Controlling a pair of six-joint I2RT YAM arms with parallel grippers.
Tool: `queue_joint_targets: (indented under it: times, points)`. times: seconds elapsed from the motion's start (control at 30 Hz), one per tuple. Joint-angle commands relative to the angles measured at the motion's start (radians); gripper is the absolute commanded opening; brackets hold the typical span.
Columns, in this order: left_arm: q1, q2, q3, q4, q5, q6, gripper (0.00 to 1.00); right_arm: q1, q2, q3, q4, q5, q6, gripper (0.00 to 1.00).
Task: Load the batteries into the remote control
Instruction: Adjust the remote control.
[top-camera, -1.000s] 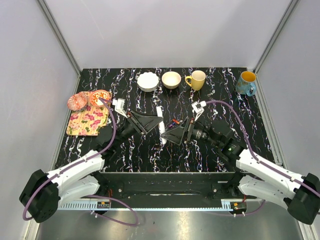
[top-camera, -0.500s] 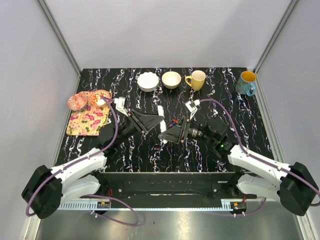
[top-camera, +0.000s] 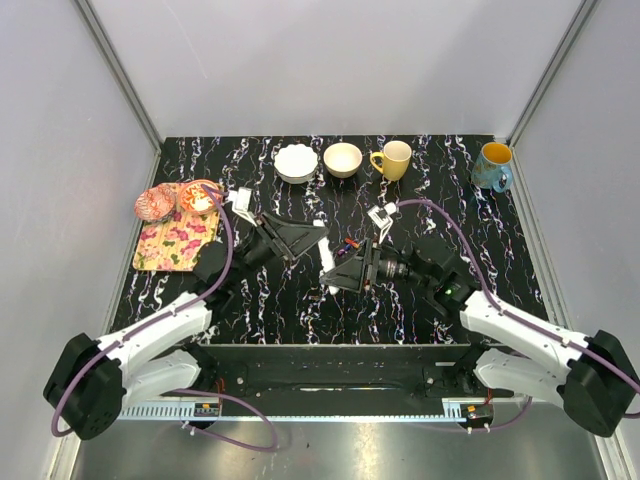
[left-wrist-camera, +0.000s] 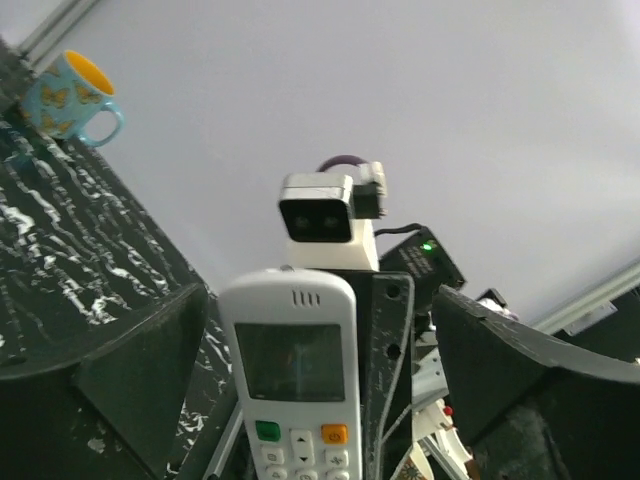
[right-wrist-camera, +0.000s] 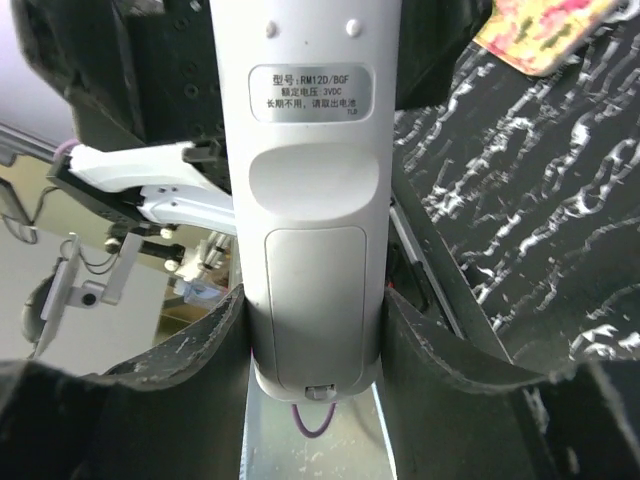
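Note:
The remote control (top-camera: 326, 258) is a slim white bar held up between the two grippers at the table's middle. My right gripper (right-wrist-camera: 315, 335) is shut on its lower end, a finger pressed against each side. In the right wrist view the back faces me, with a label and a closed battery cover (right-wrist-camera: 312, 300). My left gripper (left-wrist-camera: 320, 300) stands open around the display end (left-wrist-camera: 290, 365), with a gap on both sides. The batteries (top-camera: 349, 243) are tiny reddish cylinders lying on the table just right of the remote.
A white bowl (top-camera: 296, 162), a tan bowl (top-camera: 343, 159), a yellow mug (top-camera: 393, 159) and a blue mug (top-camera: 492, 166) line the far edge. A floral cloth (top-camera: 176, 240) and two patterned dishes (top-camera: 155, 203) sit at the far left.
My left gripper has let go of the remote and opened wide. My right gripper has moved in to the left and closed on the remote's lower end.

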Motion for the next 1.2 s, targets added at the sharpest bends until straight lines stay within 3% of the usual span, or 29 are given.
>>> queue_joint_targets:
  times: [0.0,0.1,0.17,0.3,0.43,0.7,0.93,1.17]
  points:
    - [0.025,-0.044,0.080,-0.195,-0.011,0.084,0.99,-0.006,-0.087,0.135,-0.367,0.047,-0.195,0.00]
    - [0.030,-0.083,0.137,-0.430,-0.080,0.183,0.99,-0.005,-0.096,0.222,-0.626,0.151,-0.327,0.00]
    - [0.021,-0.073,0.226,-0.648,-0.126,0.239,0.99,-0.001,-0.088,0.279,-0.721,0.243,-0.395,0.00]
    - [-0.045,-0.032,0.365,-0.912,-0.263,0.355,0.99,0.012,-0.062,0.336,-0.860,0.405,-0.449,0.00]
    - [-0.164,-0.021,0.424,-0.972,-0.444,0.397,0.99,0.037,-0.038,0.345,-0.879,0.484,-0.450,0.00]
    - [-0.225,0.091,0.481,-1.062,-0.492,0.380,0.98,0.110,-0.004,0.384,-0.885,0.584,-0.444,0.00]
    - [-0.234,0.123,0.453,-1.015,-0.491,0.354,0.88,0.134,-0.018,0.374,-0.848,0.579,-0.416,0.00]
    - [-0.234,0.135,0.454,-0.964,-0.480,0.358,0.66,0.147,-0.010,0.370,-0.842,0.582,-0.412,0.00]
